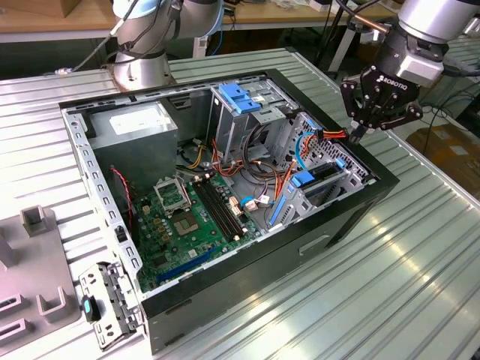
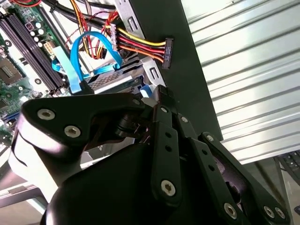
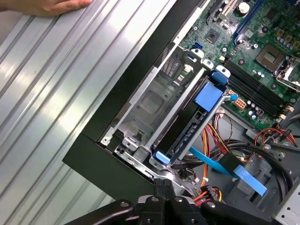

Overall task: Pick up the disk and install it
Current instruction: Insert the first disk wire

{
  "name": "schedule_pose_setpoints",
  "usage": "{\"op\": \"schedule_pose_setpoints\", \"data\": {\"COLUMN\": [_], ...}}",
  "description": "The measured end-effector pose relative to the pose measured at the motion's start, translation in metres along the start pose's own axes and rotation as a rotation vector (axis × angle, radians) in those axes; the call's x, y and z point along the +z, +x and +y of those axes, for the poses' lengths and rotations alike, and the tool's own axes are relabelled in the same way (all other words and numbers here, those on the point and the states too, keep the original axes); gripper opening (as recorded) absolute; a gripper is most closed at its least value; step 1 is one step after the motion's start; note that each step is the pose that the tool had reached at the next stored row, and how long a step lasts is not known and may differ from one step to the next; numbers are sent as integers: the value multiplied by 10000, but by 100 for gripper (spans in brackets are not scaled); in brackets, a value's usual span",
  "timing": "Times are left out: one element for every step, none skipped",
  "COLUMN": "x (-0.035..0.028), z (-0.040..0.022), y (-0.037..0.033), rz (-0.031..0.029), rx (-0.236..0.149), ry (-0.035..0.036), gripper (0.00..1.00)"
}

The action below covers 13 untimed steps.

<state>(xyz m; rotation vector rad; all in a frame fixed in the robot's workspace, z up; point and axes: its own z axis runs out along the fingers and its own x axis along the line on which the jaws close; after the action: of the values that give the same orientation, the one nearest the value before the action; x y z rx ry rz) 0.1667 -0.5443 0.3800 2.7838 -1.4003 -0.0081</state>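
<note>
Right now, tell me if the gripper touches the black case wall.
Cannot tell. In the exterior view the gripper overlaps the black case wall, showing neither gap nor contact; in both wrist views its fingers hide the spot.

I saw ribbed, shiny metal on the table [image 1: 420, 247], matt black on the gripper [image 1: 355, 137] and case wall [image 1: 315, 241], dull grey sheet metal on the drive cage [image 1: 223, 124], and a smooth blue plastic latch [image 1: 238, 97].

A person's hand [image 3: 47, 5], cut off by the first wrist view's edge.
</note>
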Motion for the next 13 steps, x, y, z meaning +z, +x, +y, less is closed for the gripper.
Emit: {"op": "schedule_pose_setpoints", "data": {"x": [0, -1, -1, -2, -2, -3, -3, -3, -4, -5, -5, -5, -4], "z": [-14, -25, -42, -56, -71, -84, -98, -113, -127, -148, -154, -159, -160], "y": [-4, -8, -15, -22, -30, -39, -49, -58, -70, -88, -96, -102, -102], "rz": [2, 4, 5, 6, 6, 7, 6, 7, 9, 10, 11, 15, 19], "rx": [-58, -103, -159, -190, -218, -241, -267, -292, -316, -365, -417, -567, -768], "ry": [0, 0, 1, 1, 1, 1, 2, 3, 2, 3, 3, 3, 6], "gripper": [11, 11, 11, 11, 11, 11, 11, 11, 11, 11, 11, 11, 11]}}
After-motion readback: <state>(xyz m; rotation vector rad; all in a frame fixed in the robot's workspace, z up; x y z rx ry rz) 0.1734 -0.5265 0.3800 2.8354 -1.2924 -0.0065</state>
